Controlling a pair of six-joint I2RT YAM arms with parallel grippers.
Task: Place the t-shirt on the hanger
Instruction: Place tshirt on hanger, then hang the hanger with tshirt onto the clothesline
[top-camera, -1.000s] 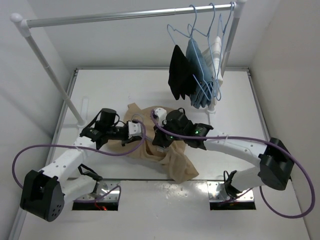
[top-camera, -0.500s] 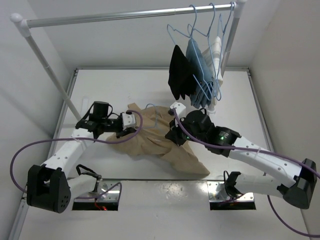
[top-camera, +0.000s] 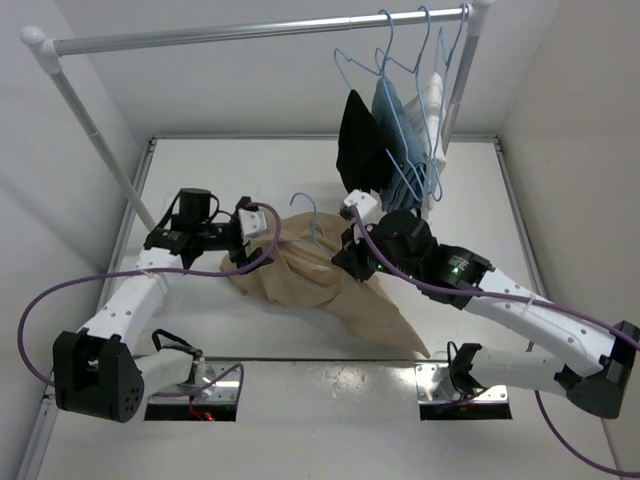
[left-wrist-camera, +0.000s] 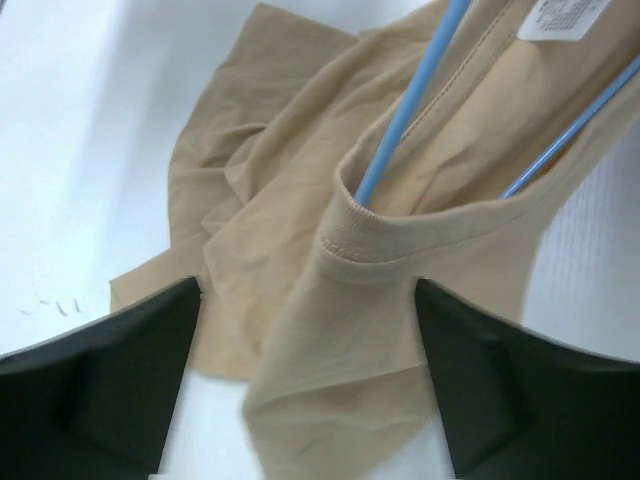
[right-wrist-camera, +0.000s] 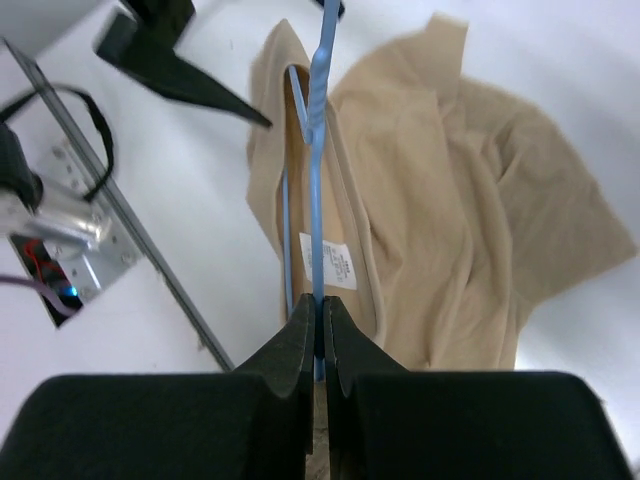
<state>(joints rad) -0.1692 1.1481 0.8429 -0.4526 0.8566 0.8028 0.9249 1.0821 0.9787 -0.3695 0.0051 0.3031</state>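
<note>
**Hanger is in the neck hole, shoulders not seated yet**

- Right fingers (right-wrist-camera: 292, 352) are clamped on the hanger (right-wrist-camera: 318, 150), pinching one wire. Left fingers (left-wrist-camera: 110, 390) are spread wide and hold nothing. The collar (left-wrist-camera: 400, 235) lies between them, just ahead.
- The t-shirt (top-camera: 320, 285) lies mid-surface (top-camera: 200, 165) between the two arms, rumpled. The hanger's two wires run in through the neck opening, and its hook (top-camera: 310, 212) sticks out at the far side.
- Step in hand, as judged: work the shirt's shoulders over the hanger's arms.
- To do it well, the right side holds the hanger steady while the left side takes one layer of the collar rim only. The left then draws the cloth along the wire toward the shoulder rather than tugging it sideways.
- Risk: pinching both layers closes the neck and drags the hanger out. Pinching the wire along with the cloth would fight the right arm's grip.
- Materials:
  - Shirt is thin tan knit, limp, creases easily and has a ribbed, stitched neckband. It will bunch, not slide.
  - A white label (right-wrist-camera: 338, 268) marks the back of the neck.
  - Hanger is thin, smooth light-blue wire, likely springy and slippery against cloth.
</note>
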